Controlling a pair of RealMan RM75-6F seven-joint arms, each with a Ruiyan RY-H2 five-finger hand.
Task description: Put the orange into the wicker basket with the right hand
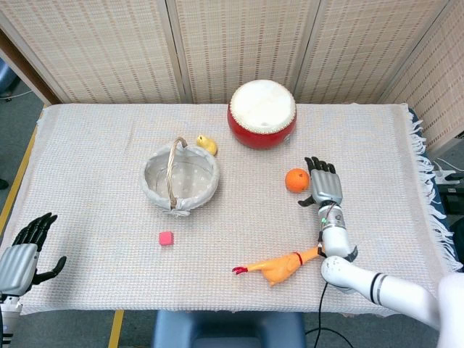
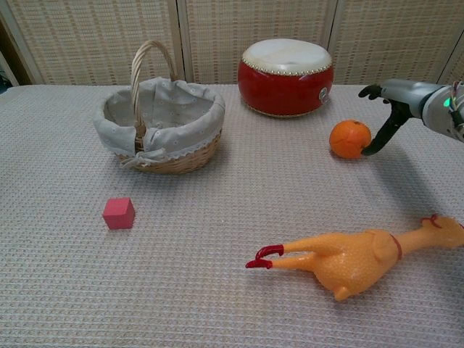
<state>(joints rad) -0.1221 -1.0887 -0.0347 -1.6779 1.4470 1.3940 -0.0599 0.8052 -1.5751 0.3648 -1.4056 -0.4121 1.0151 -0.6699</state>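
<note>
The orange lies on the woven cloth, right of centre. My right hand hovers just to its right with fingers spread, the thumb reaching down beside the fruit; I cannot tell whether it touches. Nothing is held. The wicker basket with its grey cloth lining and upright handle stands left of centre and holds nothing visible. My left hand hovers open at the table's near left corner, far from everything.
A red drum stands behind the orange. A rubber chicken lies in front of the right arm. A small red cube sits in front of the basket. A yellow toy lies behind the basket.
</note>
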